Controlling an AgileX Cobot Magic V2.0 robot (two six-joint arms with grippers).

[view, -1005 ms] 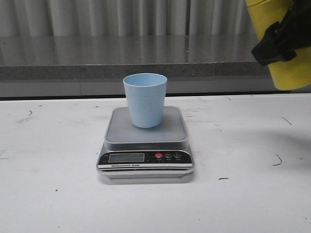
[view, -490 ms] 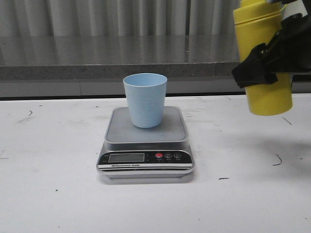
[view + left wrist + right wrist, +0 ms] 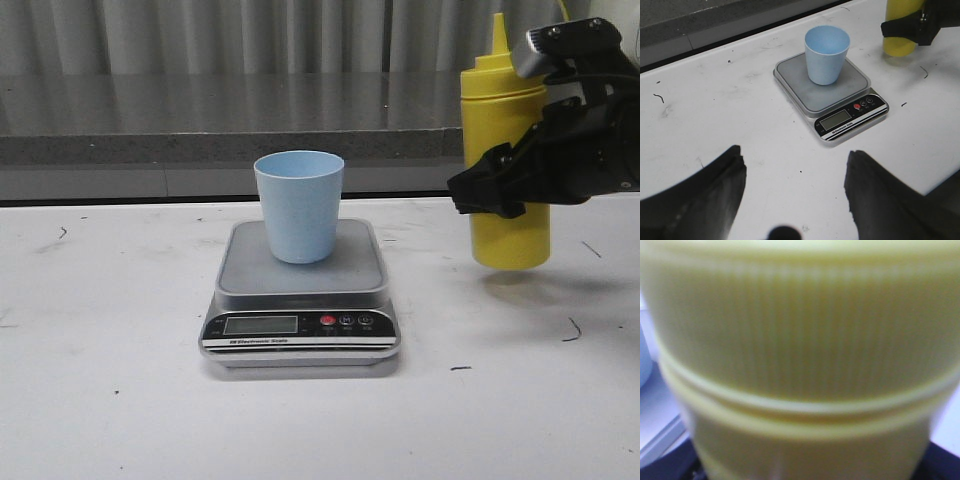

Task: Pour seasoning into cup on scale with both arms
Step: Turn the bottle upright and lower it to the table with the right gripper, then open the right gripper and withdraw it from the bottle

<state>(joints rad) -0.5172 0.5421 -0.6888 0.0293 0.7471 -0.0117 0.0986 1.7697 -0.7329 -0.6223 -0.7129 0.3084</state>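
The light blue cup [image 3: 298, 205] stands upright on the grey platform of the scale [image 3: 250, 272] at mid-table. To its right the yellow seasoning bottle [image 3: 503, 115] is upright, nozzle up, its base still a little above the table. My right gripper [image 3: 497, 190] is shut on the bottle's middle. The bottle [image 3: 800, 340] fills the right wrist view, blurred, hiding the fingers. In the left wrist view my left gripper [image 3: 795, 170] hangs open over bare table in front of the scale [image 3: 796, 76], cup [image 3: 827, 54] and bottle [image 3: 898, 46].
The white table [image 3: 120, 400] carries small dark scuff marks. Behind it runs a grey ledge [image 3: 200, 145] under a ribbed wall. The scale's black front panel [image 3: 300, 325] with its display faces the camera.
The right arm has brought the seasoning bottle down and to the left, from the upper right corner to beside the scale. Cup and scale have not moved.
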